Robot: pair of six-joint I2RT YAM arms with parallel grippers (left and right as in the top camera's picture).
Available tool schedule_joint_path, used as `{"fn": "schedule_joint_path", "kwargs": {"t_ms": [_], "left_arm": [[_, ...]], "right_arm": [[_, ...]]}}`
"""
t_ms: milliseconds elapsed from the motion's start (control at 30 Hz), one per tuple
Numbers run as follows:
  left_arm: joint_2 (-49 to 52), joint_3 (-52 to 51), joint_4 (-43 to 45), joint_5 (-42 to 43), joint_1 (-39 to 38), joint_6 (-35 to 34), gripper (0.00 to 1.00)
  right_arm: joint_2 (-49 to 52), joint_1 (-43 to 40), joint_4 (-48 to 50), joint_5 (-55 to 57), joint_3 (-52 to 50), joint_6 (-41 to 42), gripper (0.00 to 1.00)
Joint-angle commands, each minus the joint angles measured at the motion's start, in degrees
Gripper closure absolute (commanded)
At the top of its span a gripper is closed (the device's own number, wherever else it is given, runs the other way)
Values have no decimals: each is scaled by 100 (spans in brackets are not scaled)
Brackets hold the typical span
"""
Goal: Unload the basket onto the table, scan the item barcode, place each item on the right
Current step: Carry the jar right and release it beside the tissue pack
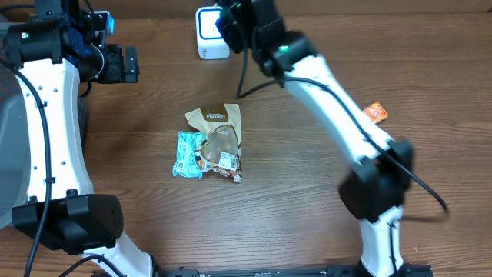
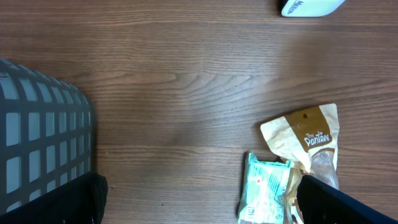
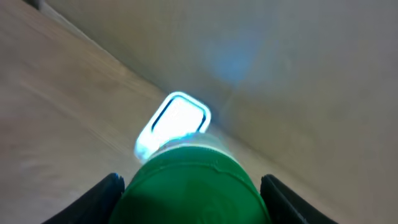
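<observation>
Filling the bottom of the right wrist view, the green item (image 3: pixel 193 186) sits clamped in the right gripper (image 3: pixel 194 198), one dark finger (image 3: pixel 107 194) on each flank — its rounded end points at the lit window of the scanner (image 3: pixel 176 122) just beyond. That puts it at the far middle of the counter (image 1: pixel 300 208), held in the air in front of the white scanner, though from overhead the gripper hides it.

Going from the left: a grey mesh basket (image 2: pixel 40 143) stands at the left edge. The left gripper (image 1: pixel 127 65) hovers far left with its jaws wide apart and nothing between them. Mid-counter lie a teal packet (image 1: pixel 187 154) and a tan pouch (image 1: pixel 218 125), touching, with a small labelled packet (image 1: pixel 227 161) against their near side. Well to the right lies a small orange packet (image 1: pixel 375 113).

The green item looks smooth, rigid and curved, and is probably light — a shape that may twist or slide between flat pads. Taking it across its widest part, as now, seems right, provided the pads keep clear of the barcode. Where that barcode sits I cannot tell, since the view is blurred.
</observation>
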Motion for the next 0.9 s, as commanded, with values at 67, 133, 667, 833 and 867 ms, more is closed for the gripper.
{"fn": "schedule_joint_path", "kwargs": {"t_ms": [67, 133, 667, 833, 867], "left_arm": [[46, 52, 4, -24, -2, 114, 0], [46, 52, 4, -24, -2, 114, 1], [46, 52, 2, -24, -2, 114, 1], [46, 52, 4, -24, -2, 114, 0], [46, 52, 4, -24, -2, 114, 0]], "right_arm": [[-542, -256, -1668, -111, 103, 1388, 53], [-540, -356, -2302, -195, 101, 1615, 53], [-452, -1250, -2898, -538, -1856, 1832, 52], [-452, -1423, -2291, -140, -2531, 1816, 51], [-452, -1464, -2256, -81, -2594, 1818, 51]]}}
